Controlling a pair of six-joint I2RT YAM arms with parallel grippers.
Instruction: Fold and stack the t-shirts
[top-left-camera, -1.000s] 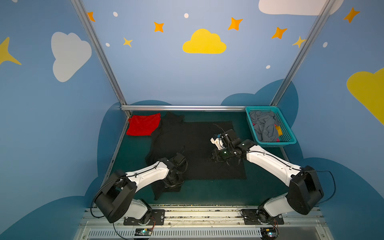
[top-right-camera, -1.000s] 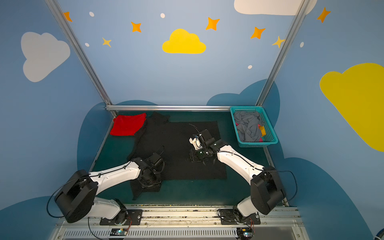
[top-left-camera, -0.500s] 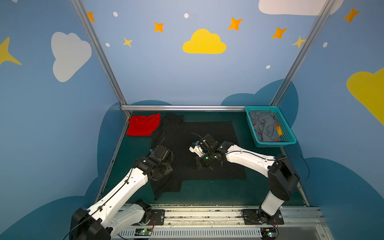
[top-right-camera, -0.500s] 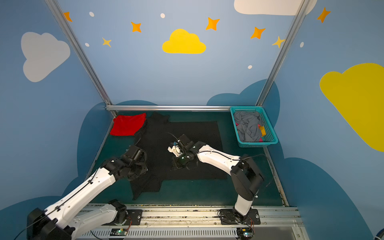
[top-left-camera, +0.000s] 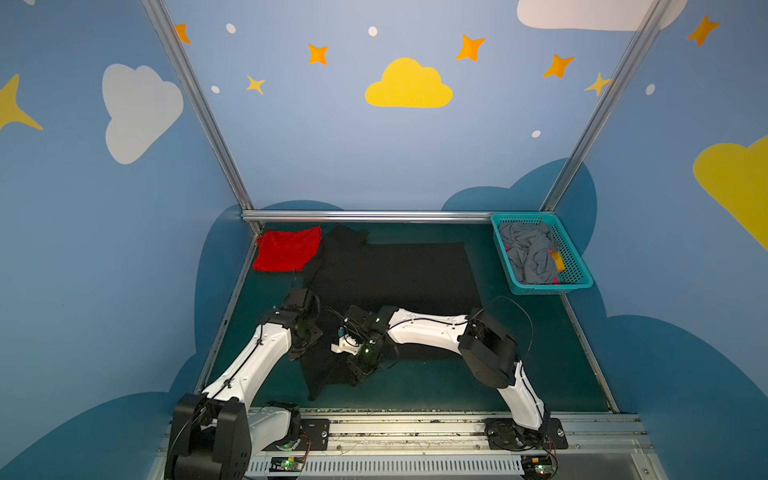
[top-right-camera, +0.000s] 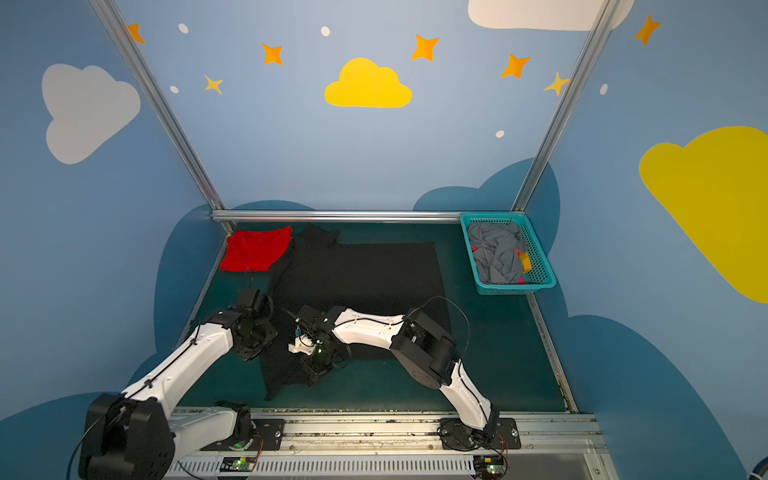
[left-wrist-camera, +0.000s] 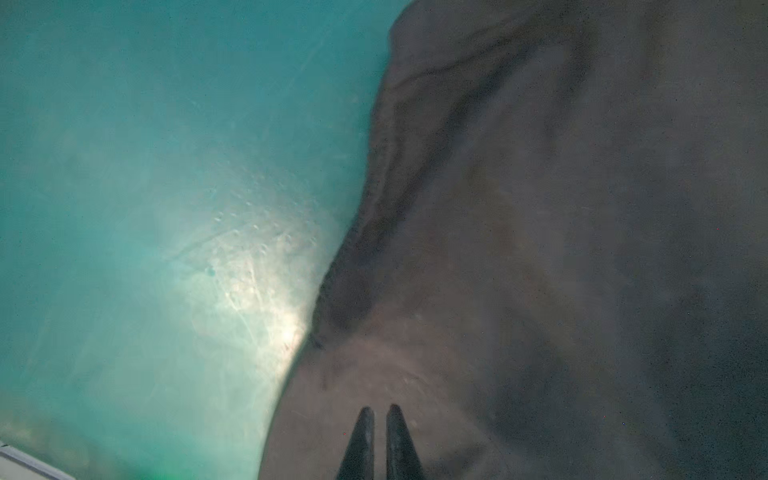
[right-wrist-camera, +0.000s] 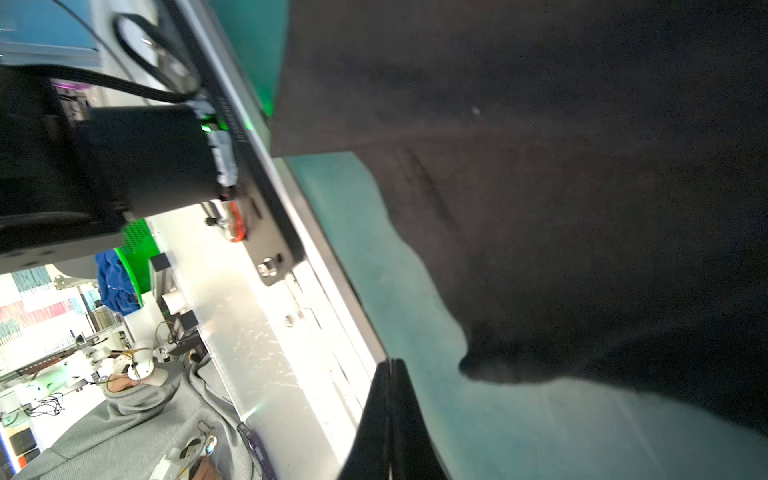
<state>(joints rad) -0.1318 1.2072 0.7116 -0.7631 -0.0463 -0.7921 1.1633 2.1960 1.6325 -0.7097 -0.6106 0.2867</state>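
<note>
The left claw (left-wrist-camera: 379, 409) sits almost pressed together on the black t-shirt (top-left-camera: 395, 274), a pinch unclear; the right claw (right-wrist-camera: 390, 363) is pressed together, empty, beside its near edge.
The red t-shirt (top-left-camera: 286, 249) lies folded at the desk's (top-left-camera: 519, 365) far left corner. The black one lies spread mid-desk, so folding and stacking it seem left. A teal basket (top-left-camera: 552, 287) of grey cloth (top-left-camera: 528, 257) stands clear at the far right corner.

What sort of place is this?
Probably a robot test booth: cloud-and-star walls on aluminium framing, two arms bolted to a front rail, t-shirts on a green mat.
</note>
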